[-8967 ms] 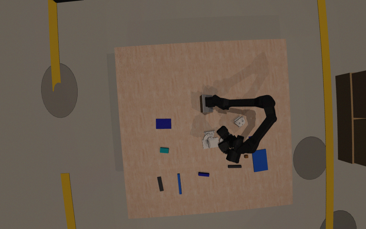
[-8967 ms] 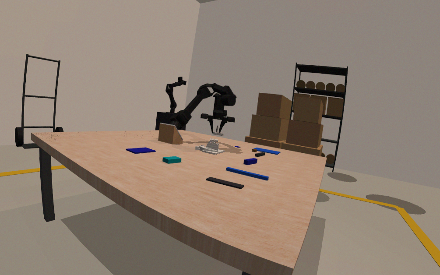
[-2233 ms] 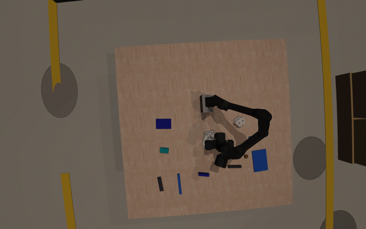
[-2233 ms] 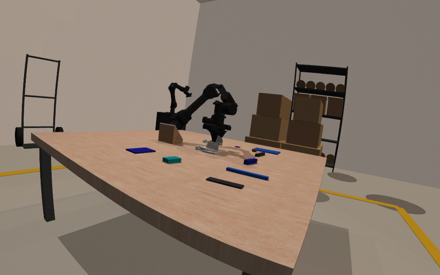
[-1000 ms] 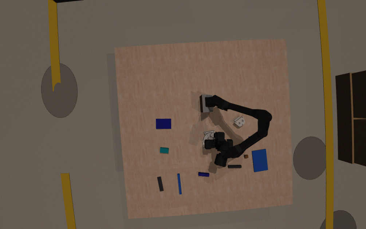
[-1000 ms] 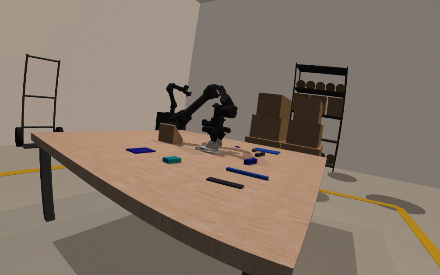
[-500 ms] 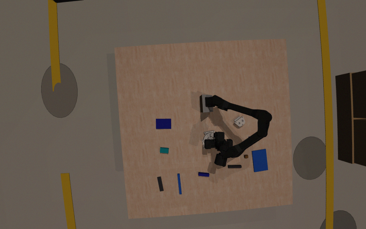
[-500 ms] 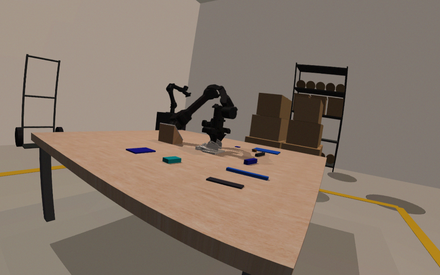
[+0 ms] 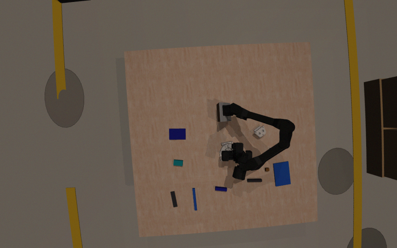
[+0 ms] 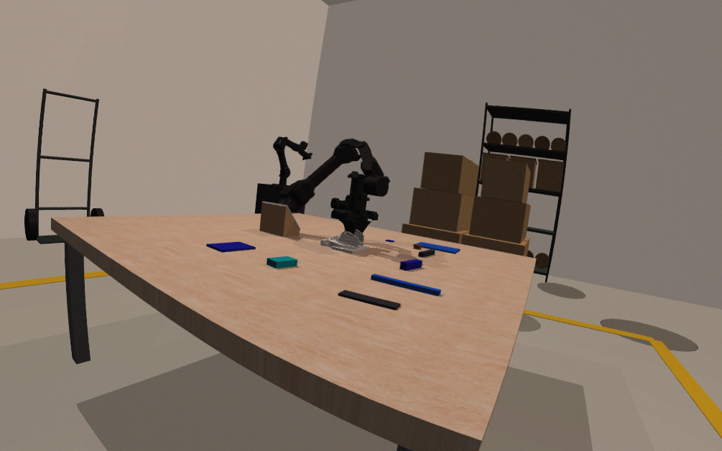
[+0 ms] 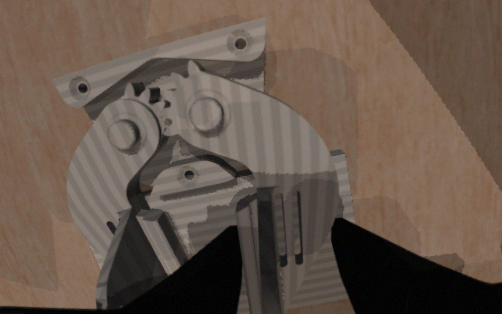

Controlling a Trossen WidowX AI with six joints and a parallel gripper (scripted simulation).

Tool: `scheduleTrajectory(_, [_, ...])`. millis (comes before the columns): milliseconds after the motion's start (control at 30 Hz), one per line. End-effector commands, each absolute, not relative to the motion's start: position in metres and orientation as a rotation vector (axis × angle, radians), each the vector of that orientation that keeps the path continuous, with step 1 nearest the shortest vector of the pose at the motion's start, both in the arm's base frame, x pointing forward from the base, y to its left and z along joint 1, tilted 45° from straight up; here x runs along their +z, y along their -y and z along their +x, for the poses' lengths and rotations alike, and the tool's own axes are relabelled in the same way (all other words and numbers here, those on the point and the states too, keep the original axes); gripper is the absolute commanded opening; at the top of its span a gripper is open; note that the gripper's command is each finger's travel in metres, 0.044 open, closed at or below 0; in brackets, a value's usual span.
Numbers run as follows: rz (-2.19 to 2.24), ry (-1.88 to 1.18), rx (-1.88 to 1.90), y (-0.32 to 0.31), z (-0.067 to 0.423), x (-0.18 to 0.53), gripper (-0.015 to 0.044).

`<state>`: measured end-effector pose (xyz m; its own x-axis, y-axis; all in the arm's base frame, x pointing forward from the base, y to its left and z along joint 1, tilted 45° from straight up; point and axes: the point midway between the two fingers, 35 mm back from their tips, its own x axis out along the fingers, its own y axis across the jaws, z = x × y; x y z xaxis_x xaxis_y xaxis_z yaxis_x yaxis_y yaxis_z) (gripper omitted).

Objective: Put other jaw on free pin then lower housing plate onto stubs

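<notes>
The pale base (image 9: 226, 143) (image 10: 327, 244) (image 11: 172, 47) lies on the table under my gripper. In the wrist view, one jaw (image 11: 87, 185) lies on the base at the left, its round stub facing up. My gripper (image 10: 355, 230) (image 11: 286, 233) is shut on the other jaw (image 11: 282, 145) by its upright rib. That jaw lies low over the base's right side, its stub beside the first. The toothed edges meet between the stubs; whether they mesh fully or the held jaw is fully down, I cannot tell. The housing plate (image 9: 259, 132), with two round holes, lies apart on the table.
A wedge block (image 10: 276, 220) stands by the arm's base. A navy plate (image 9: 177, 134) (image 10: 230, 245) and a teal block (image 9: 178, 162) (image 10: 281, 261) lie left of the base. A blue plate (image 9: 281, 173) (image 10: 437, 247) and black bar (image 9: 254, 180) (image 10: 427, 253) lie beyond the wrist.
</notes>
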<state>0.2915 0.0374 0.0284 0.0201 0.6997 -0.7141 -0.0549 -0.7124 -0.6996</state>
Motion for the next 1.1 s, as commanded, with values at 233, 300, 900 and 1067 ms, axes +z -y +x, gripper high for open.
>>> scheduleTrajectory(233, [-1.741, 0.660, 1.745, -0.0402, 0.2917, 0.0260, 0.0134])
scheduleTrajectory(300, [-1.741, 0.660, 1.745, -0.0402, 0.2917, 0.0260, 0.0134])
scheduleTrajectory(900, [-1.739, 0.657, 1.745, -0.0424, 0.2917, 0.0238, 0.0134])
scheduleTrajectory(1067, [-1.739, 0.657, 1.745, -0.0424, 0.2917, 0.0238, 0.0134])
